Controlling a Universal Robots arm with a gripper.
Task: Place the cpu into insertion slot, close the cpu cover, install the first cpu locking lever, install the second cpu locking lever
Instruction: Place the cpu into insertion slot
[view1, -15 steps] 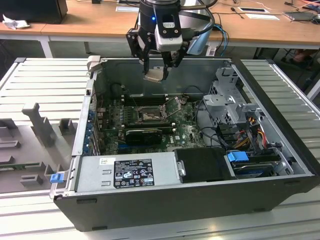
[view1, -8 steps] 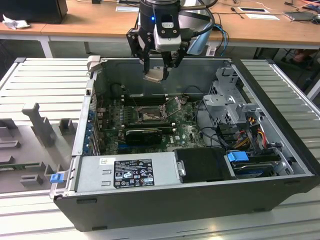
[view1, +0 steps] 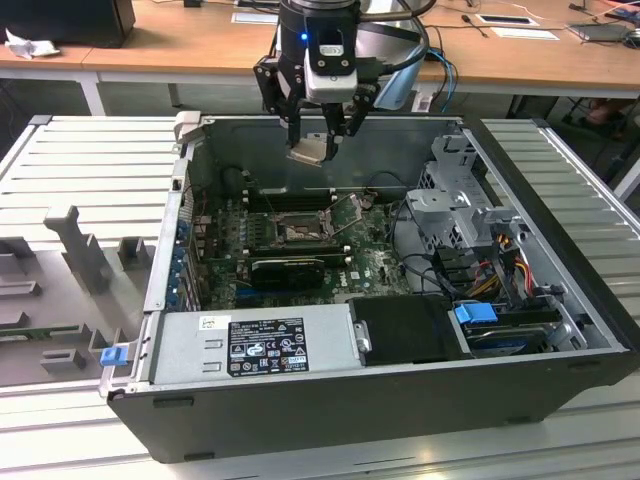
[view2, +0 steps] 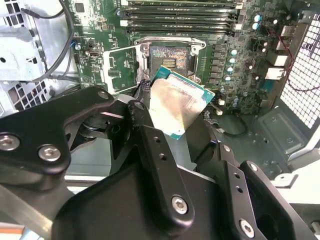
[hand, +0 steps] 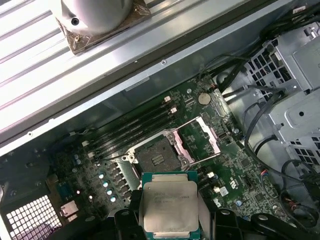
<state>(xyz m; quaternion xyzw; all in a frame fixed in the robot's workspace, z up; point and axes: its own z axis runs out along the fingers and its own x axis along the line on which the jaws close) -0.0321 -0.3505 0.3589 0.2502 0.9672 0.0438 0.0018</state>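
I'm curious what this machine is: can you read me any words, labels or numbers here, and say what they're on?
No text is legible.
Black label on the silver power supply box: print too small to read.
White sticker beside it: too small.
cpu lid: faint markings, blurred.

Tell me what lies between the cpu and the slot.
Nothing: in the exterior view the gripper holds the cpu in open air above the uncovered slot. The first wrist view shows the same bare gap.
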